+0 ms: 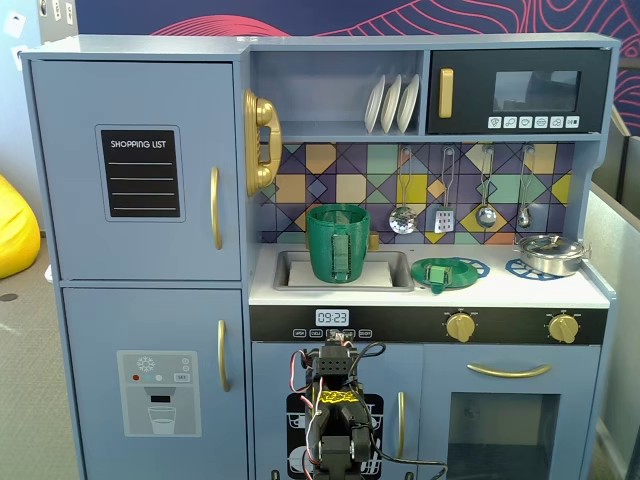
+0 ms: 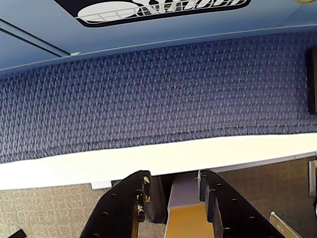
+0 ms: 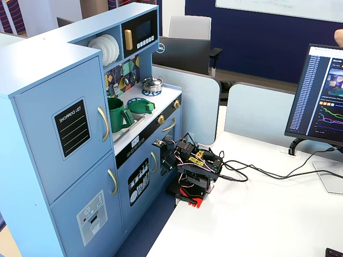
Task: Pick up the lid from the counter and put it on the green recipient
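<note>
Lid [image 1: 440, 272]: lies on the surface over a blue burner ring [image 1: 470, 268], knob up, ready to be gripped.
Green recipient [image 1: 337, 242]: upright in the sink [image 1: 395, 272], mouth open.
Gripper [image 2: 173, 191]: folded low, narrowly parted, empty.

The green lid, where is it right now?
In a fixed view the lid lies on the counter, over a blue burner ring, right of the green pot in the sink.

Tool [image 2: 171, 191] base cut off by wrist view's bottom edge; lid [image 3: 141, 106] knob too small.
</note>
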Robot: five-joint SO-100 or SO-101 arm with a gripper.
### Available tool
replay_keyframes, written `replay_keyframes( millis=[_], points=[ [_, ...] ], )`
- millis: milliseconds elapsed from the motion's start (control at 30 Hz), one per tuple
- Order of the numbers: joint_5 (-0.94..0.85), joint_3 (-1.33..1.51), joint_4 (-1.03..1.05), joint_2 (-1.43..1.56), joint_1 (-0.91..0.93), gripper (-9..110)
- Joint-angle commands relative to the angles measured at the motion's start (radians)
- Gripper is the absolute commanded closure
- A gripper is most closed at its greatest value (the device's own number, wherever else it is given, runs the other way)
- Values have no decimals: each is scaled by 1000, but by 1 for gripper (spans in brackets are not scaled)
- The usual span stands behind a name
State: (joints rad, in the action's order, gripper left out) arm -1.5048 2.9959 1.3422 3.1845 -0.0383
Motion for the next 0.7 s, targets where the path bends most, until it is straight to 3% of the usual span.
replay_keyframes(
  millis=[0, 333, 467, 667],
  points=[
    [-35, 2, 190, -6, 117, 101],
    [-31, 2, 167, -6, 121, 101],
    [9, -55, -32, -15, 221, 101],
    [-118, -304, -439, -146, 453, 101]
  ],
)
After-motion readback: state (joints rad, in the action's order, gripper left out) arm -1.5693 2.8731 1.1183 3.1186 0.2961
